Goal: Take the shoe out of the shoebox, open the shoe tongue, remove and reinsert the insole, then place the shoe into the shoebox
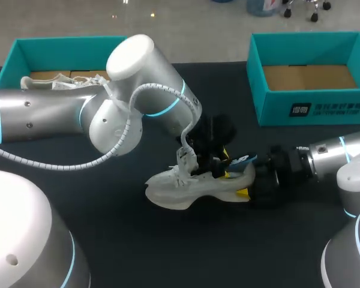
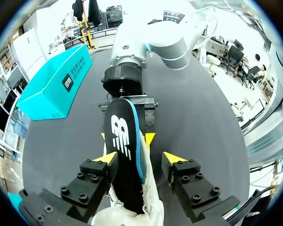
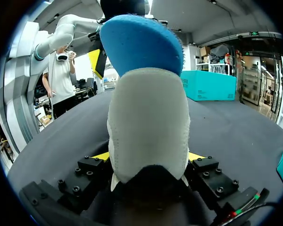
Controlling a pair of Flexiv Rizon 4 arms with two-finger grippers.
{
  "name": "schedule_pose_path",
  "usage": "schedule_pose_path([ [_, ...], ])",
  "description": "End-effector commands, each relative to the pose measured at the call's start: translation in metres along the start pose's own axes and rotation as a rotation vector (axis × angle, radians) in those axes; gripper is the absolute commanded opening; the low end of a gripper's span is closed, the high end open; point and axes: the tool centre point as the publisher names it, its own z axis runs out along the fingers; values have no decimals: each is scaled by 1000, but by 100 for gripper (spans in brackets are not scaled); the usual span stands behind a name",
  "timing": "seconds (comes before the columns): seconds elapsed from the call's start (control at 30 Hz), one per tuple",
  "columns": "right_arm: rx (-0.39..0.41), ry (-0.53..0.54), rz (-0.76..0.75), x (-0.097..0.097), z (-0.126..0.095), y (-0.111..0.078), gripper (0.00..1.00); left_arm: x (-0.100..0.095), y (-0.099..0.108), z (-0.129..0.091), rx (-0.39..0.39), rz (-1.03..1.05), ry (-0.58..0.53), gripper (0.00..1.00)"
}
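Shoe [image 3: 148, 122] heel clamped in right jaws | insole [image 2: 121, 146] between parted left jaws

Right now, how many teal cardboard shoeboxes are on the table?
2. One teal cardboard shoebox at far left holds a white shoe; the other sits at far right.

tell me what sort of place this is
Probably a robot test bench, not a shop: a left arm and right arm work on a white shoe on a dark table, with a teal shoebox at each far corner.
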Motion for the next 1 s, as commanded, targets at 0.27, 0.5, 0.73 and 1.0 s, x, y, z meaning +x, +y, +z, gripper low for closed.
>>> schedule_pose_path([
  [0.27, 1, 0, 1, -1, 4, -4, 0, 6, -8, 6, -89, 9, -146, 50],
  [0.5, 1, 0, 1, -1, 4, -4, 0, -1, -7, 7, -121, 3, -206, 48],
  [0.73, 1, 0, 1, -1, 4, -4, 0, -8, -2, 12, -145, -5, -233, 49],
  [1.0, 1, 0, 1, -1, 4, -4, 0, -10, 2, 21, -185, -13, -262, 47],
])
